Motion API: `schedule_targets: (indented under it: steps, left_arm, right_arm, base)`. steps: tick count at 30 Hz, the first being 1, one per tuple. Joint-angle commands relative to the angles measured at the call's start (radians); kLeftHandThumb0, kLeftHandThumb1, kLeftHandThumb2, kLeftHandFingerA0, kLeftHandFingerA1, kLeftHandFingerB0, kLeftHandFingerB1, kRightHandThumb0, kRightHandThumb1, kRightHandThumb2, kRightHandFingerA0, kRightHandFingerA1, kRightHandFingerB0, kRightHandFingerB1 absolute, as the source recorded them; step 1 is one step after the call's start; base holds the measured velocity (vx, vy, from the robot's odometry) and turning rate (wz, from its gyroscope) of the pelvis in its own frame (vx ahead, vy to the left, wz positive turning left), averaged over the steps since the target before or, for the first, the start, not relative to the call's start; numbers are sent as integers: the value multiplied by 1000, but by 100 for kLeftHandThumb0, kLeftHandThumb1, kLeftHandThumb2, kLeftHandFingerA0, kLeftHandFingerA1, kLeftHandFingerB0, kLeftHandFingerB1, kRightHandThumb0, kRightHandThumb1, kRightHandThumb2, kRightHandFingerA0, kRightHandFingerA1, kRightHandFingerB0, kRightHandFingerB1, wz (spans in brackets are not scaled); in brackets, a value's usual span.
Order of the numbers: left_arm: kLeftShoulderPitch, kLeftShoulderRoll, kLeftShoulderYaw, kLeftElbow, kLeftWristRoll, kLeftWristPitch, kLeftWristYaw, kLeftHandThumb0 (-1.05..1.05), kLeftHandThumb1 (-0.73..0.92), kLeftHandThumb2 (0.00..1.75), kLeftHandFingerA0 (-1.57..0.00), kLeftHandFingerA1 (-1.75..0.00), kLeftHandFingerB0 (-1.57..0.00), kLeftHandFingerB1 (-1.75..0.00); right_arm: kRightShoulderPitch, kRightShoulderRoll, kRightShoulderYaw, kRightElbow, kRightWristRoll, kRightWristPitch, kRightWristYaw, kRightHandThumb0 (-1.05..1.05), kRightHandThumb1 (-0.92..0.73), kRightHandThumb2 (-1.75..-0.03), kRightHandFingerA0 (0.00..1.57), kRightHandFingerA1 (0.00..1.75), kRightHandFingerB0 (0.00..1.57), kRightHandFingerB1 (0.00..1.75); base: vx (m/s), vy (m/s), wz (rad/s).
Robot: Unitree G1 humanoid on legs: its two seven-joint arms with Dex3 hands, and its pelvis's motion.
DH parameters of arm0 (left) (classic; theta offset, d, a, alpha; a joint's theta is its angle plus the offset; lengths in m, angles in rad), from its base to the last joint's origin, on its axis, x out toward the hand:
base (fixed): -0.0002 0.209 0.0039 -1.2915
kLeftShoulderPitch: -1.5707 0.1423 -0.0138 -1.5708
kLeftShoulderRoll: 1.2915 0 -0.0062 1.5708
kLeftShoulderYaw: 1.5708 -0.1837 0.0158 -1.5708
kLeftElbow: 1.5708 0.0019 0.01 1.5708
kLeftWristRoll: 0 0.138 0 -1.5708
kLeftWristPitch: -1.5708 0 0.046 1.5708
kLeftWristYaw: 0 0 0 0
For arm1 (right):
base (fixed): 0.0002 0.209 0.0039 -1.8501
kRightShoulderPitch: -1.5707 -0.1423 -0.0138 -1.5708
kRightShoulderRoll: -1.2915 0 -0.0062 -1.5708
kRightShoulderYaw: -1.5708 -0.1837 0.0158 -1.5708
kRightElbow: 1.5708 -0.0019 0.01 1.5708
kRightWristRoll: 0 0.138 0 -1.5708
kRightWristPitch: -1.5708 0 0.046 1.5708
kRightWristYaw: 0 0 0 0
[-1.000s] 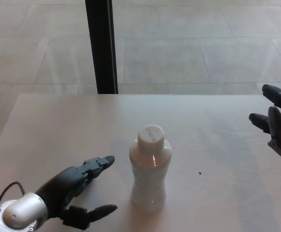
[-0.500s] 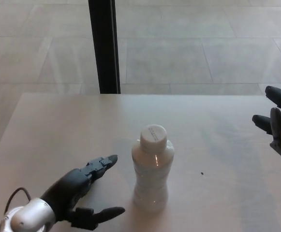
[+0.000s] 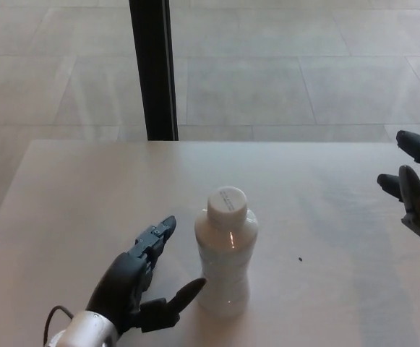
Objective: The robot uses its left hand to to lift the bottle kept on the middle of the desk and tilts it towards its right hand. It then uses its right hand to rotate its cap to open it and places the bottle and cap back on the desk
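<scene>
Presently: bottle (image 3: 225, 260), capped, upright mid-bench toward the near edge; not yet held.
Left hand (image 3: 139, 278) just beside it, fingers (image 3: 156, 237) spread wide, thumb tip almost at the base. Right hand (image 3: 416, 186) at the bench's right edge, fingers apart, empty. Advice: close squarely around the waist, below the cap (image 3: 227, 202), before lifting.
</scene>
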Motion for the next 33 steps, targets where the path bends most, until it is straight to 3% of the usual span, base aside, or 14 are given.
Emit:
schedule_targets:
  steps: [1, 3, 4, 8, 9, 10, 11, 14, 25, 26, 27, 28, 29, 33]
  left_arm:
    - [28, -15, 4, 13, 8, -8, 21, -104, 61, 60, 0, 0, 0, 0]
    - [21, -5, -10, 14, 27, 2, 17, -105, 62, 61, 0, 0, 0, 0]
    - [20, -3, -12, 14, 27, 2, 16, -105, 62, 60, 0, 0, 0, 0]
    - [8, 13, -32, 20, 39, 11, -2, -105, 61, 61, 0, 0, 0, 0]
    - [4, 14, -33, 25, 35, 7, -7, -105, 60, 61, 0, 0, 0, 0]
    - [-6, 16, -37, 34, 36, -13, -11, -105, 61, 60, 0, 0, 0, 0]
    - [-17, 13, -43, 36, 42, -16, -5, -105, 58, 105, 0, -16, 0, -4]
    - [-41, 0, -44, 50, 44, -38, 10, -105, 58, 105, 0, -14, 0, -4]
    - [-192, -94, -62, 78, 84, -29, 78, -105, 56, 102, 0, -19, 0, -12]
    - [-195, -103, -62, 74, 81, -29, 78, -102, 48, 84, 0, 0, 0, 0]
    - [-195, -101, -59, 74, 81, -29, 78, -102, 48, 84, 0, 0, 0, 0]
    - [-198, -110, -54, 81, 68, -35, 71, -104, 56, 104, 0, -18, 0, -9]
    - [-193, -117, -59, 89, 62, -44, 63, -105, 61, 61, 0, 0, 0, 0]
    - [-171, -120, -76, 94, 69, -38, 50, -105, 60, 63, 0, 0, 0, 0]
  right_arm:
    - [4, -9, -8, -2, -4, -5, 4, -77, -72, -78, 33, 60, 29, 38]
    - [8, -12, -9, -7, -4, -3, 6, -77, -73, -76, 32, 60, 29, 37]
    - [8, -11, -9, -9, -5, -1, 5, -73, -85, -66, 32, 58, 32, 33]
    - [7, -12, -5, 0, -16, -9, 1, -73, -86, -66, 31, 58, 32, 32]
    - [8, -12, -3, 3, -20, -13, 1, -78, -75, -76, 31, 60, 28, 36]
    - [7, -7, 1, 1, -27, -7, -9, -73, -86, -66, 32, 60, 31, 33]
    - [8, -8, 3, 1, -29, -10, -8, -73, -86, -67, 30, 59, 29, 32]
    - [6, -8, 3, 5, -31, -13, -5, -73, -86, -67, 30, 59, 29, 31]
    - [8, -7, 14, 13, -56, -8, -9, -75, -86, -66, 31, 63, 27, 33]
    - [7, -5, 15, 15, -56, -8, -9, -74, -86, -66, 30, 65, 27, 34]
    - [4, -3, 17, 17, -58, -9, -10, -74, -86, -66, 30, 65, 27, 34]
    - [1, -3, 20, 24, -62, -12, -11, -74, -86, -66, 32, 65, 27, 34]
    - [1, 1, 15, 26, -55, -8, -12, -74, -86, -66, 32, 65, 27, 33]
    - [-2, -1, 16, 32, -61, -9, -14, -74, -86, -66, 32, 63, 26, 32]
  base:
    - [0, 0, 0]
    - [0, 0, 0]
    - [0, 0, 0]
    - [0, 0, 0]
    - [0, 0, 0]
    - [0, 0, 0]
    - [0, 0, 0]
    - [0, 0, 0]
    - [0, 0, 0]
    - [0, 0, 0]
    - [0, 0, 0]
    - [0, 0, 0]
    - [0, 0, 0]
    - [0, 0, 0]
